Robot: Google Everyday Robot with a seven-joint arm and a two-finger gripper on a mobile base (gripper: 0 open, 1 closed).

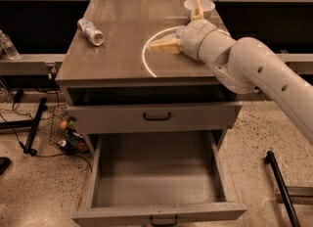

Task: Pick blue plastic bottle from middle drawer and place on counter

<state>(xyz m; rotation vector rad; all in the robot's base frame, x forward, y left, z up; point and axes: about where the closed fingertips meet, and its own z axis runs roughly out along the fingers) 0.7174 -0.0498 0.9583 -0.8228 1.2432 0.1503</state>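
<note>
Jaws spread wide, holding nothing, above the counter [115, 57] beside a white bowl [207, 6].

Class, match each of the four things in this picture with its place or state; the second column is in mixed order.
Things:
1. gripper
2. small bottle
3. bowl
4. middle drawer

Places or states:
A. pulled out, below the shut upper drawer
B. lying on the left part of the counter
C. open, over the counter's right part, at the white circle
D. at the counter's back right corner

Pairs: 1-C, 2-B, 3-D, 4-A
</note>
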